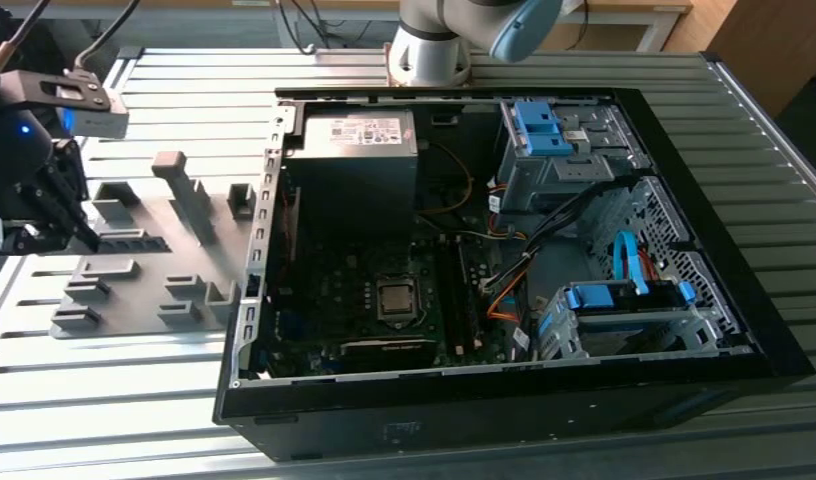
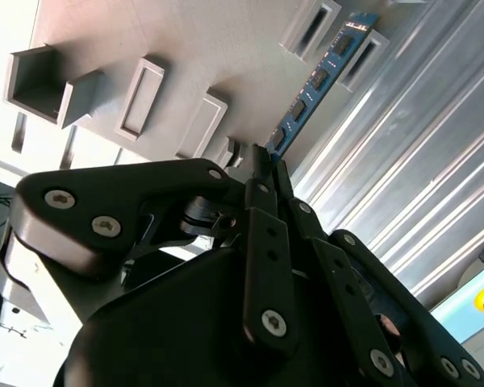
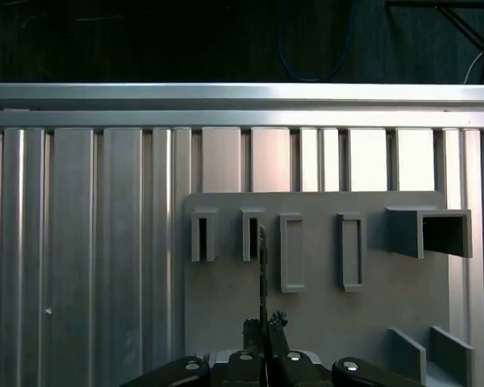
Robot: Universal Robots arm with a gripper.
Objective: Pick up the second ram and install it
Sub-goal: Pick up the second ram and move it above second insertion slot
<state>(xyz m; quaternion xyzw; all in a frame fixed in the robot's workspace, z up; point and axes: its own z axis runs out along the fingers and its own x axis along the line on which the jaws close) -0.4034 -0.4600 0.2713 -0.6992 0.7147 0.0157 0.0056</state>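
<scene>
Exterior view: our gripper [image 1: 59, 234] hangs over the tray [image 1: 155, 285], well apart from the case [image 1: 728, 330], so we reckon nothing's installed yet. Second wrist view: it's pinched tight on the ram [image 2: 315, 81]. First wrist view: ram edge-on, tray behind it.

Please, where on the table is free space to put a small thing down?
In the exterior view, bare table lies below the tray and above it, toward the arm base. The case is crowded with parts; the gripper grips the ram at the tray's edge.
</scene>
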